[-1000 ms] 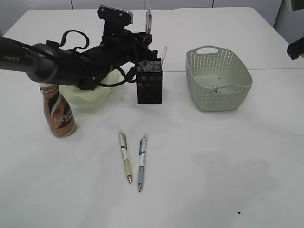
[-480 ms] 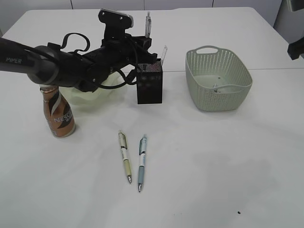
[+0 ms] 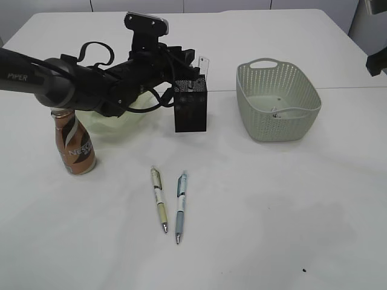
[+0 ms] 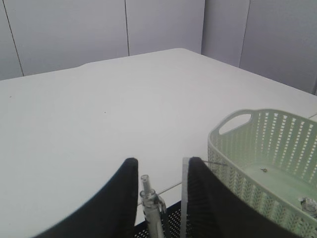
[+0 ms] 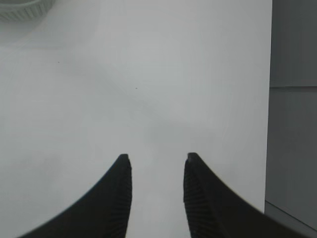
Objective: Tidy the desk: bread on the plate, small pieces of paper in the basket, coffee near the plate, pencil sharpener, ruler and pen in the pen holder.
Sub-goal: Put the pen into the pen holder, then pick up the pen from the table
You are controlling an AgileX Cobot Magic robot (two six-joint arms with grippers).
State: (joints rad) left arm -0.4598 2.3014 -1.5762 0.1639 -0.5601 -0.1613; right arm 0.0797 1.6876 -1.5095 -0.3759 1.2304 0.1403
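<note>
Our left gripper has just let go; the pen dropped into the holder (mid-table, toward the far edge). Two pens remain.

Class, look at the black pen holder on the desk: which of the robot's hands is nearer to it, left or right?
Left. The left hand hangs directly above the pen holder, a pen between its fingers. The right hand is off over bare table, away from the holder.
</note>
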